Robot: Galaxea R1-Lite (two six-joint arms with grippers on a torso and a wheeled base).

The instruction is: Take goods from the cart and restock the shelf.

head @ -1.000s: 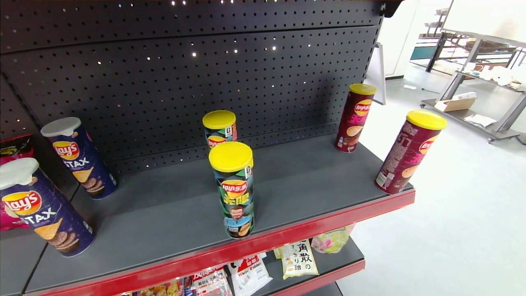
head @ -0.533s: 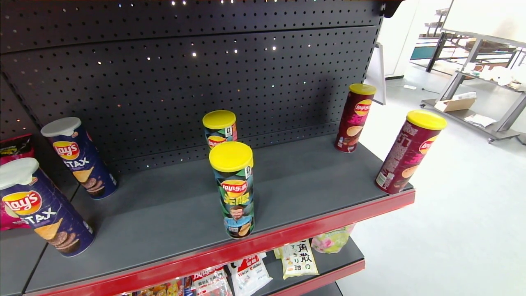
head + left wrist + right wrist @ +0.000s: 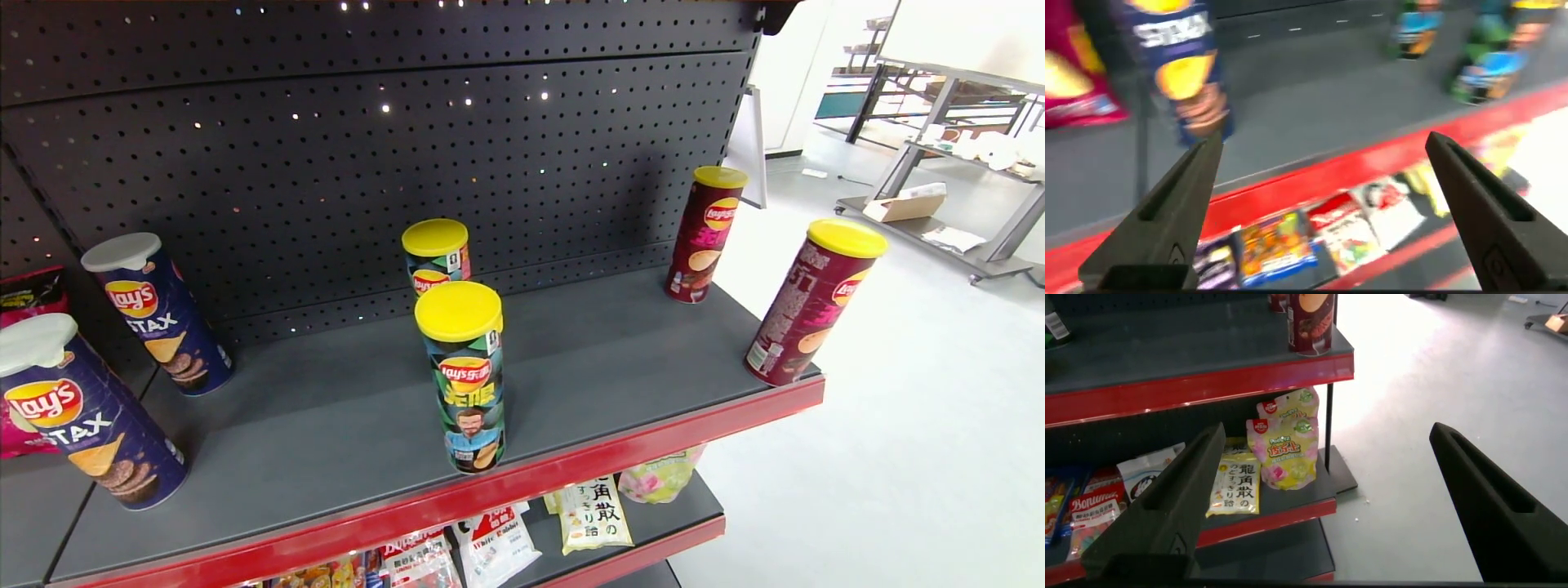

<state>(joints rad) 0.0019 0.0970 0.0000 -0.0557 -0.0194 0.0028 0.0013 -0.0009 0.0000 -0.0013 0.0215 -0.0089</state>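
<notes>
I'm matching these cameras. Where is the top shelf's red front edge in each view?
Head view: red front edge, slanting under the front green can.
Left wrist view: the edge crosses beyond the left claw.
Right wrist view: the edge, directly under the maroon can.
Shared landmark: snack bags beneath it.

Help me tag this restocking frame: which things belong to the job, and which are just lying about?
Job: shelf, blue cans, green cans, maroon cans, open left gripper, open right gripper.
Lying about: snack bags underneath, cardboard box on the far rack.
</notes>
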